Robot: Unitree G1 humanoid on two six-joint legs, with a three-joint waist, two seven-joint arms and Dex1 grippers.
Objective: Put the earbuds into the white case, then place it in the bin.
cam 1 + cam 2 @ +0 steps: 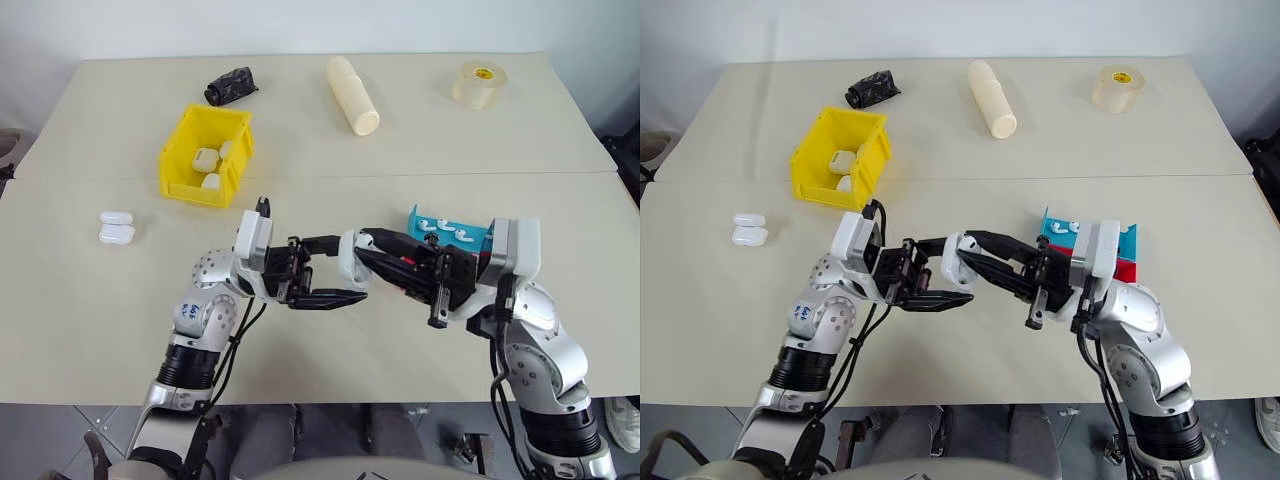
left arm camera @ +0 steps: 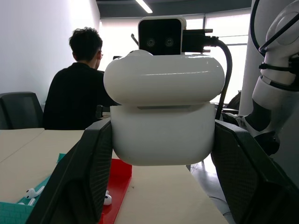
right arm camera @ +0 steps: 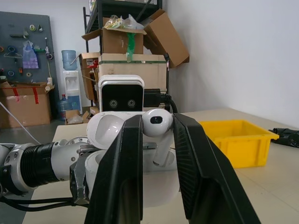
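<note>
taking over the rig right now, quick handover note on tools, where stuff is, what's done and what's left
Left tool: shut on the case, lid open, held above the table.
Right tool: shut on an earbud, right at the open case.
Bin: far left on the table, already holds several cases. More earbuds lie on the blue tray by the right arm. One spare case sits left of the bin.
Done: case opened, bud picked.
Left: seat the buds, close the lid, drop the case in the bin.
</note>
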